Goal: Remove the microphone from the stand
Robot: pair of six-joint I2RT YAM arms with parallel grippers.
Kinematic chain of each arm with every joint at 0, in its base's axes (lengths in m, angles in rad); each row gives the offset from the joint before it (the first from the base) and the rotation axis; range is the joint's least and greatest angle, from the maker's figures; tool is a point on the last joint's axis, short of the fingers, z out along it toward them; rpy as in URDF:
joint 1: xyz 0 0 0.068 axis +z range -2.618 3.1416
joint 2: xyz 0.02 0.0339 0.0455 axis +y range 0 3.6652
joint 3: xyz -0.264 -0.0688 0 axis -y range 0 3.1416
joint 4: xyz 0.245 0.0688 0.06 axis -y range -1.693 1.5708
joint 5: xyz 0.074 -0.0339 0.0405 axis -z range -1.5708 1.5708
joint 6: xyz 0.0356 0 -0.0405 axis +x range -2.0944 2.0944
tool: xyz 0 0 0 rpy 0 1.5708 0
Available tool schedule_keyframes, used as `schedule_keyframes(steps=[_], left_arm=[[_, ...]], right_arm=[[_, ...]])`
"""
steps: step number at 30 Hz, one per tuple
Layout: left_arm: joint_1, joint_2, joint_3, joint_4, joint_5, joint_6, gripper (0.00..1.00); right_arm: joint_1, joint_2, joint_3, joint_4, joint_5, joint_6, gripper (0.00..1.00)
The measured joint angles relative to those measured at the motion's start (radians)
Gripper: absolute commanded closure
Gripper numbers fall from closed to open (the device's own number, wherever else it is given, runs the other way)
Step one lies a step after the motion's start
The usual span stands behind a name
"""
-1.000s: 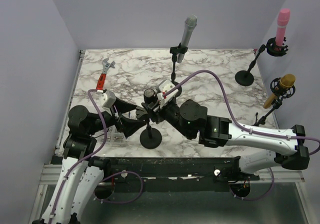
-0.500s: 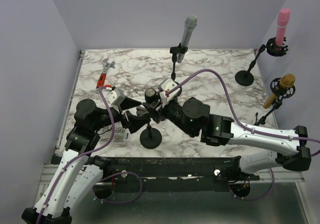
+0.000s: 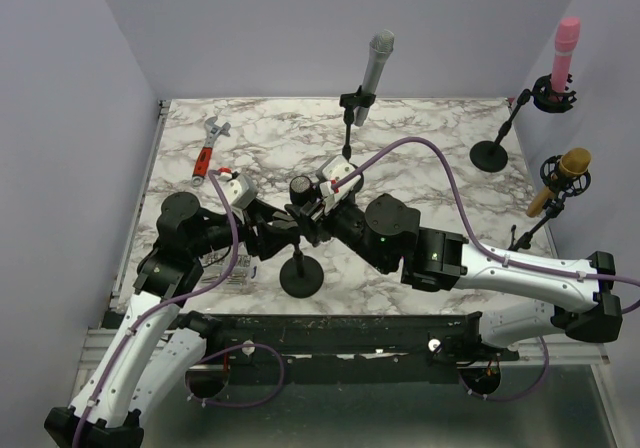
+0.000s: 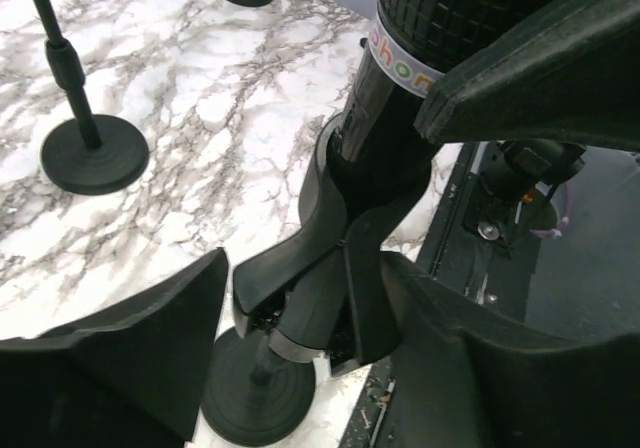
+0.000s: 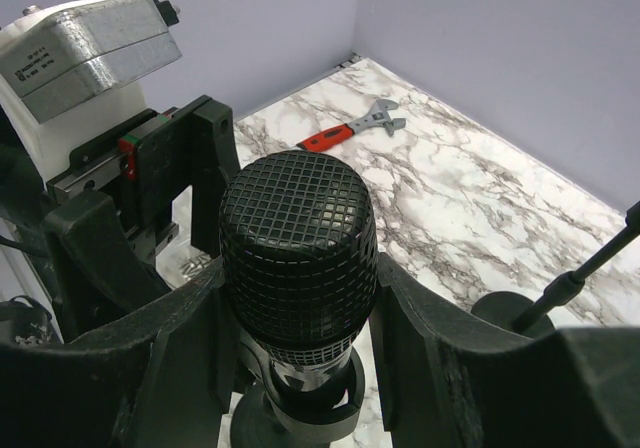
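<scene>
Centre of the scene, seen from above and from both wrists. The black microphone (image 5: 298, 233) stands upright in the clip (image 4: 335, 228) of its stand (image 3: 301, 276), near the front edge of the marble bench (image 3: 430, 138); it has not left the stand.

The right claw (image 5: 300, 308) is closed on the black microphone, one finger pressed against each side of the mesh head. Its pose matches that of a second ago.

The left claw (image 4: 300, 298) has changed. A second ago it hung wide open, at about clip height just to the left of the stand; half a second ago it was nearer. Now the arm has reached in and the fingers (image 4: 120, 358) straddle the clip just below the microphone body, with the jaws markedly narrower. One finger appears to touch the clip and the other lies just beside it; whether the hold is firm cannot be told from the wrist view.

Behind, unchanged: a red-handled wrench (image 3: 207, 151) at the left rear, a grey microphone (image 3: 378, 63) at rear centre, and a pink microphone (image 3: 565, 48) and a gold microphone (image 3: 572, 165) at the right.
</scene>
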Motion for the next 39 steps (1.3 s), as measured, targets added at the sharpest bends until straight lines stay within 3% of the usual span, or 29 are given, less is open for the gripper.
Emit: schedule_keyframes(steps=[8,11,21,22,23,24,25,30,39], left_arm=[[-0.002,0.006,0.001,-0.006,0.005,0.023,0.73],[-0.004,0.008,0.001,-0.006,0.007,0.028,0.99],[-0.006,0.007,0.001,-0.005,0.006,0.029,1.0],[-0.006,0.007,0.001,-0.005,0.006,0.029,0.94],[-0.006,0.007,0.001,-0.005,0.006,0.029,0.72],[-0.006,0.006,0.001,-0.006,0.006,0.029,0.47],[-0.006,0.006,0.001,-0.006,0.006,0.029,0.03],[-0.006,0.004,0.002,-0.014,0.019,0.02,0.02],[-0.006,0.016,0.006,-0.023,0.047,0.048,0.37]], right_arm=[[-0.001,0.0,-0.001,0.0,-0.001,0.008,0.99],[-0.001,-0.002,-0.002,0.0,-0.002,0.009,0.99],[-0.001,-0.002,-0.002,-0.001,-0.003,0.007,0.99],[-0.001,-0.002,0.0,-0.003,-0.003,0.007,0.99],[-0.001,-0.002,0.0,-0.003,-0.004,0.007,0.99],[-0.001,-0.002,0.0,-0.003,-0.005,0.007,0.99],[-0.001,-0.002,0.0,-0.003,-0.005,0.007,0.99],[-0.001,-0.002,0.0,-0.003,-0.015,0.007,0.99],[-0.001,-0.009,0.0,-0.015,-0.051,-0.003,0.99]])
